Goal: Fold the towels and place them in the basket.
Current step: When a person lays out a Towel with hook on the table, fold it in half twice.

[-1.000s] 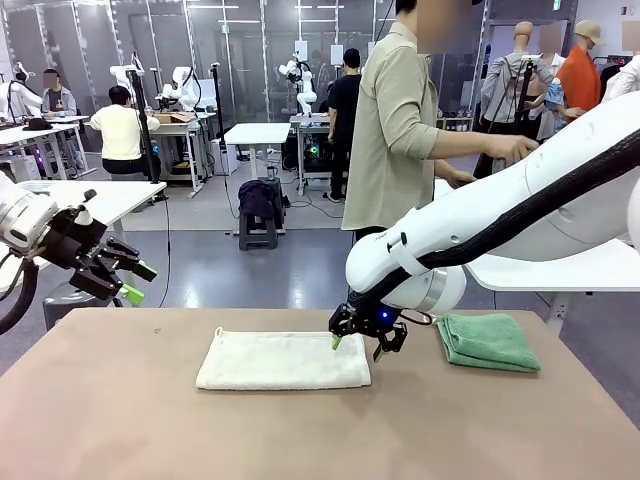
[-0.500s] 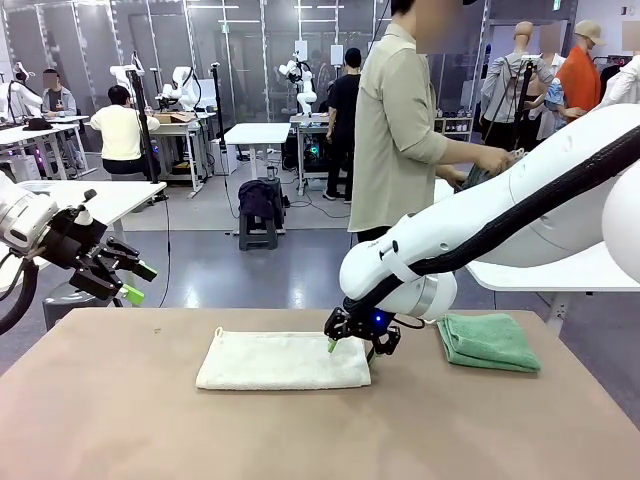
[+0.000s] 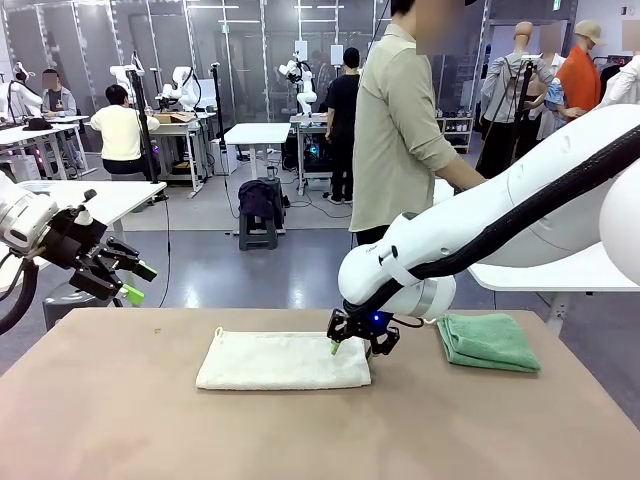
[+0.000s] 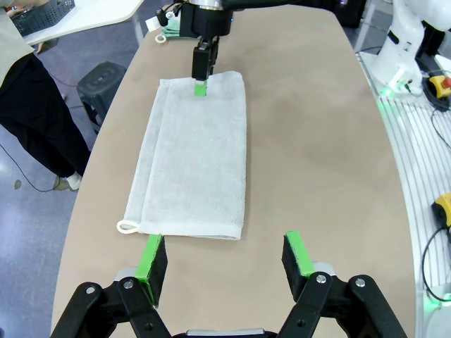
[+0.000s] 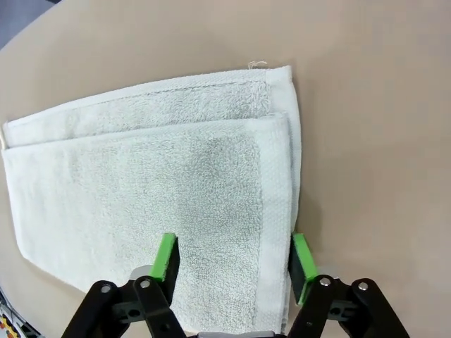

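Observation:
The cream-white towel (image 3: pixel 283 361) lies folded in half lengthwise on the table's middle. My right gripper (image 3: pixel 352 347) is down at its right end. In the right wrist view its green pads (image 5: pixel 167 257) stand wide apart over the towel (image 5: pixel 155 162), one on the cloth and the other at the end hem, so the right gripper (image 5: pixel 232 264) is open. The mint green towel (image 3: pixel 487 341) lies folded at the table's far right. My left gripper (image 3: pixel 118 280) hangs open off the table's left side, and in its own view the left gripper (image 4: pixel 224 264) looks along the white towel (image 4: pixel 194 155). A dark lattice basket (image 4: pixel 42 13) sits on a white side table.
A person in a beige shirt (image 3: pixel 395 130) stands just beyond the table's far edge, hands toward the side table behind my right arm. The brown tabletop (image 3: pixel 150 430) is bare in front and to the left of the towel.
My right gripper moved slightly left and down onto the white towel's right end. The person's arm lowered behind my right arm. The left arm stayed still.

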`<state>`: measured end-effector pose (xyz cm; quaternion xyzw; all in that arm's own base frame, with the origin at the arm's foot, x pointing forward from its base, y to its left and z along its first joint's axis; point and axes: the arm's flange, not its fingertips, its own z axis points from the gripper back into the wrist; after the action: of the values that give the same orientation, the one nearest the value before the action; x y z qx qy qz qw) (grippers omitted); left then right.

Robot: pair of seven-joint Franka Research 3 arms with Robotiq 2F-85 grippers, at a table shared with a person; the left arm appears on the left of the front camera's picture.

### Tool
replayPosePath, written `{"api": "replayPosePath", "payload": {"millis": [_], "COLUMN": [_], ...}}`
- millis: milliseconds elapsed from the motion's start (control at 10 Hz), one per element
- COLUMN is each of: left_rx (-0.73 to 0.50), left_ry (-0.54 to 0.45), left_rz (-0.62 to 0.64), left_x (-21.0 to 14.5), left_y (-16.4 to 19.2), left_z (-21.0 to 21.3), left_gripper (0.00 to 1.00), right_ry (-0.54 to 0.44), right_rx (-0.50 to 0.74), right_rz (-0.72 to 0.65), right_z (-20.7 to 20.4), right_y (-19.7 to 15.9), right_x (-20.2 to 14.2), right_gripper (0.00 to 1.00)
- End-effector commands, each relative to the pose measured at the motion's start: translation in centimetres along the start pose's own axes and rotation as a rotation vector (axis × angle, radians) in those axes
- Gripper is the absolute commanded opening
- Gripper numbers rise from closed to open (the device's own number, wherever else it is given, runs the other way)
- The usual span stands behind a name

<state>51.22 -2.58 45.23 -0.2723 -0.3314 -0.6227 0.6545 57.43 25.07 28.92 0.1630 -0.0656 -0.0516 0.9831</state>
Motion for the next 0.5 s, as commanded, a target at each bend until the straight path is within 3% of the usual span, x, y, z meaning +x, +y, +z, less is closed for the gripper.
{"api": "replayPosePath", "payload": {"millis": [0, 400], "left_rx": [0.004, 0.004], "left_ry": [0.004, 0.004], "left_rz": [0.009, 0.009], "left_x": [0.11, 0.11], "left_y": [0.03, 0.03], "left_z": [-0.03, -0.03], "left_gripper": [0.84, 0.84], "right_ry": [-0.031, -0.035], "right_rx": [-0.054, -0.087], "right_rz": [-0.037, -0.034], "right_z": [-0.27, 0.01], "right_y": [0.89, 1.52], "right_x": [0.31, 0.14], "right_gripper": [0.74, 0.74]}}
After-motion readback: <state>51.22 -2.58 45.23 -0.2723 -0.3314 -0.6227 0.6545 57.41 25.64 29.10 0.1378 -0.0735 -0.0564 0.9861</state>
